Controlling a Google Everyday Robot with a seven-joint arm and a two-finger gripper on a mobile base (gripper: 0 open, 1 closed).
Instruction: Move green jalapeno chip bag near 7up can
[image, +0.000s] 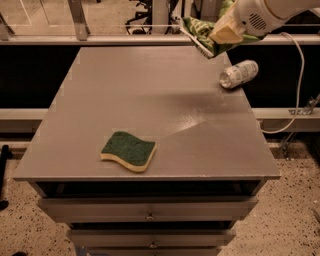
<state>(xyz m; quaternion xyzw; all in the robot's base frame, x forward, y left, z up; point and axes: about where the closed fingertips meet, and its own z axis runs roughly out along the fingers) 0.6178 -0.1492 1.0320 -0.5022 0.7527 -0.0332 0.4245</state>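
The green-and-yellow sponge (128, 150) lies well left of the 7up can (239, 74) and nearer the front. My gripper (221, 35), just above and left of that can, clamps the green jalapeno chip bag (198, 30) aloft. The can lies on its side.

Matt grey table (125, 90), smooth with a faint sheen, bearing a sponge (129, 150) (rough green top, soft yellow foam) and a shiny metal 7up can (239, 74). Above its far right edge, a smooth white plastic gripper (223, 34) clasps the crinkly, glossy green jalapeno chip bag (196, 27).
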